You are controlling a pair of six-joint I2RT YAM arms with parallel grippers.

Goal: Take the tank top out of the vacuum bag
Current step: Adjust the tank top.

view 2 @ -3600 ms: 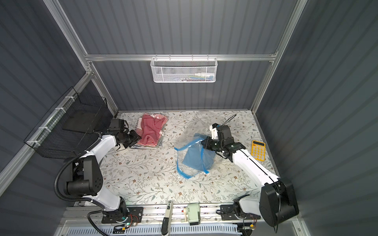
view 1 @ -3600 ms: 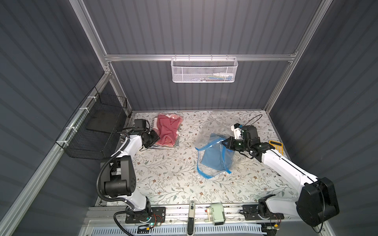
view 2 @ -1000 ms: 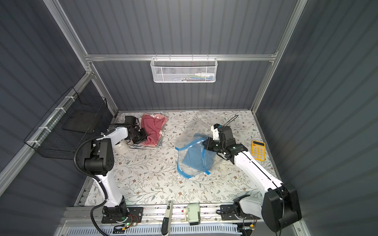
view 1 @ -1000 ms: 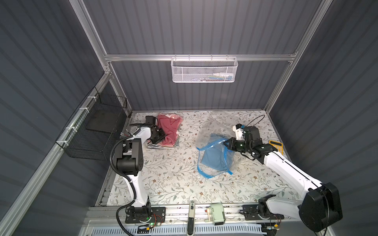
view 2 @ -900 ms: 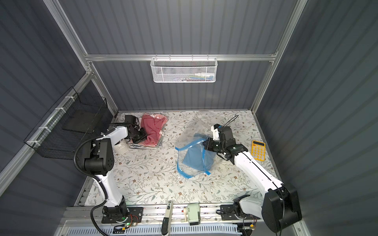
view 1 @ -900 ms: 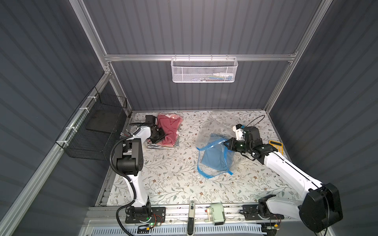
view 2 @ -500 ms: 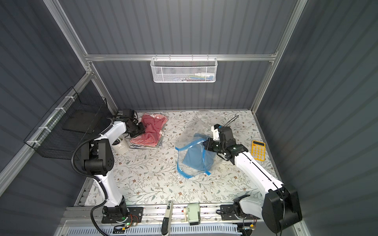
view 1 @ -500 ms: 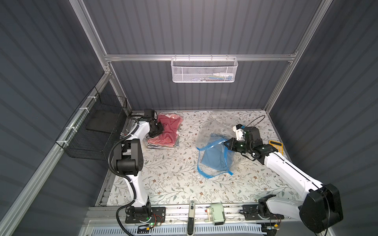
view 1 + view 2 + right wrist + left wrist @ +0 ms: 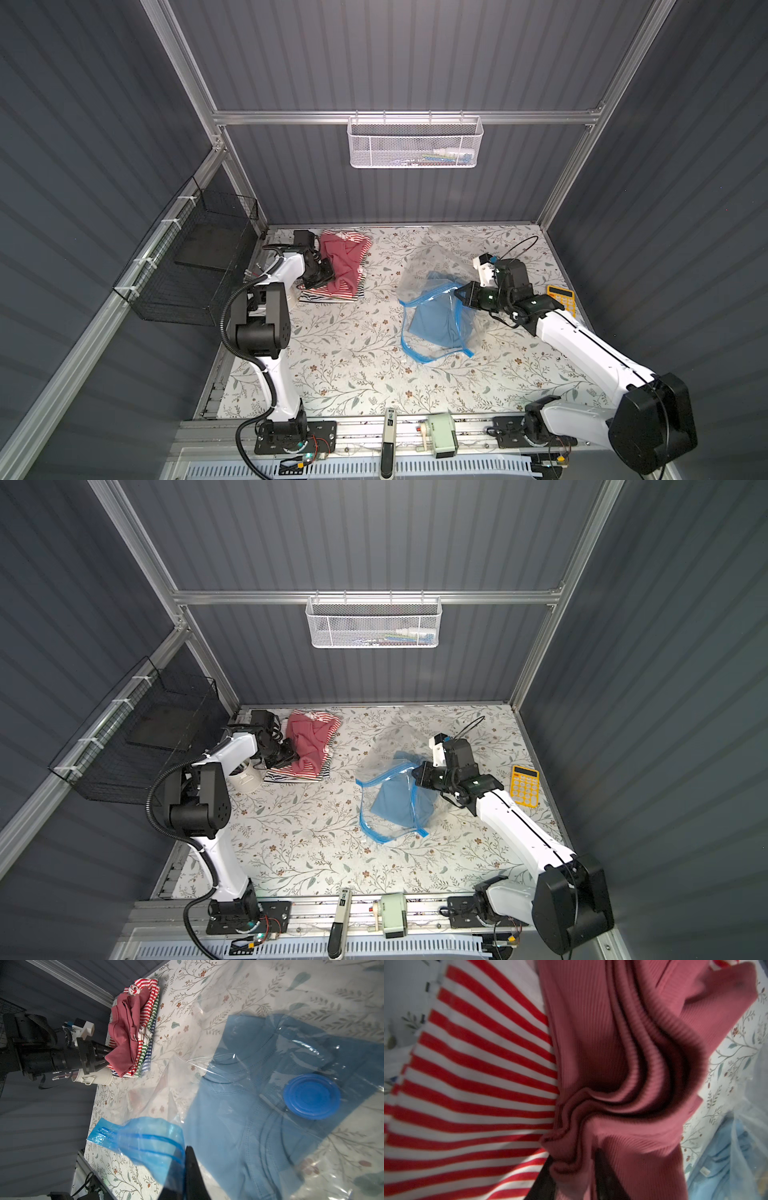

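Maroon ribbed tank top (image 9: pixel 345 262) has settled on the striped stack (image 9: pixel 332 295), far left, well apart from the vacuum bag (image 9: pixel 424 266): removal looks done. Left gripper (image 9: pixel 324 274) lingers at its corner, jaws astride cloth, grip unclear; right gripper (image 9: pixel 459 296) stays clamped on the bag's zip strip (image 9: pixel 145 1140)

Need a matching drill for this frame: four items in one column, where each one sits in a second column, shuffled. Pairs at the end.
Items
1. blue garment
2. red ribbed top
3. yellow calculator
4. white mesh basket

Places
A. hung on the rear crossbar
B. flat on the table, near its right edge
C. inside the vacuum bag
D. on top of the striped clothes pile

Pairs: 1-C, 2-D, 3-B, 4-A
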